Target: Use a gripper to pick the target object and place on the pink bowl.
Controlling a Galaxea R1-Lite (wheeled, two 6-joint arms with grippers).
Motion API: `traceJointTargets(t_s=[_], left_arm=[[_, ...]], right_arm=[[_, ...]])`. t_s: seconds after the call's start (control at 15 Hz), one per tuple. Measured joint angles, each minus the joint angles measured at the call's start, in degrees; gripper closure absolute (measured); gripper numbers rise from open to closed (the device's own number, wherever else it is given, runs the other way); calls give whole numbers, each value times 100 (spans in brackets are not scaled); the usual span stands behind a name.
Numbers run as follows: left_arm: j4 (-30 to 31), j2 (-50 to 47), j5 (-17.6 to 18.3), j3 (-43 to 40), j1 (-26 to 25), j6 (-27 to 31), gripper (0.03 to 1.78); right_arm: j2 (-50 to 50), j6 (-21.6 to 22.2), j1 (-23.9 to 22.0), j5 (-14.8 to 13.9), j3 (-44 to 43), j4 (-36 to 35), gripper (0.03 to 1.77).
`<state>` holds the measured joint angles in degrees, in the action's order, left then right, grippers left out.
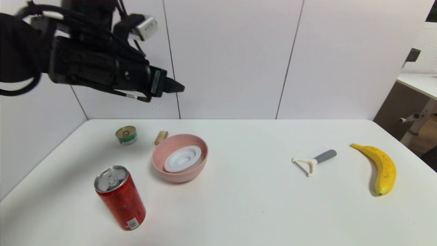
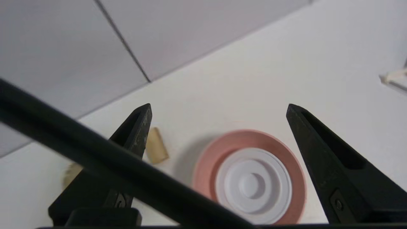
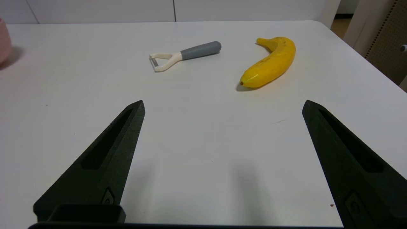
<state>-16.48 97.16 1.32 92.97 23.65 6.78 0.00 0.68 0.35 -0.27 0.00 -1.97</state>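
The white plastic cup lies upside down inside the pink bowl, ringed base upward; the left wrist view shows the same cup within the bowl's rim. My left gripper hangs high above the table's back left, over and behind the bowl, open and empty, its fingers spread wide apart. My right gripper is out of the head view; its wrist view shows it open and empty, low over bare table.
A red soda can stands near the front left. A gold-lidded tin and a cork sit behind the bowl. A peeler and a banana lie on the right. The table's right edge is close to the banana.
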Motion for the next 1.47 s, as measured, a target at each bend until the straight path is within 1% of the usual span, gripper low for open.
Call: traceJointTargets(t_s=[0.2, 0.33, 0.4, 0.53, 0.73, 1.07, 1.33, 1.4, 1.47], left_arm=[[-88, -881, -343, -143, -433, 85, 22], [-165, -1585, -410, -556, -852, 157, 19], [-179, -1952, -421, -887, -1053, 173, 18], [-176, -2750, -377, -1740, -1409, 168, 17], [-20, -4048, -236, -3238, -1742, 149, 15], [306, -6601, -124, -5805, -2030, 13, 14], [447, -8608, -55, -7646, -2228, -138, 12], [588, -8967, -38, -8109, -2258, -179, 12], [880, -9220, -16, -8566, -2286, -207, 12]], right_arm=[[0, -13, 5, 0, 0, -2, 9], [0, -6, 0, 2, 0, -2, 9], [0, -9, 0, 2, 0, 0, 9], [0, -6, 0, 6, 0, 0, 9], [0, -5, 0, 2, 0, -2, 9], [0, -5, 0, 0, 0, -2, 9], [0, 0, 0, 2, 0, 0, 9], [0, 0, 2, 0, 0, 0, 9], [0, 0, 0, 2, 0, -2, 9]])
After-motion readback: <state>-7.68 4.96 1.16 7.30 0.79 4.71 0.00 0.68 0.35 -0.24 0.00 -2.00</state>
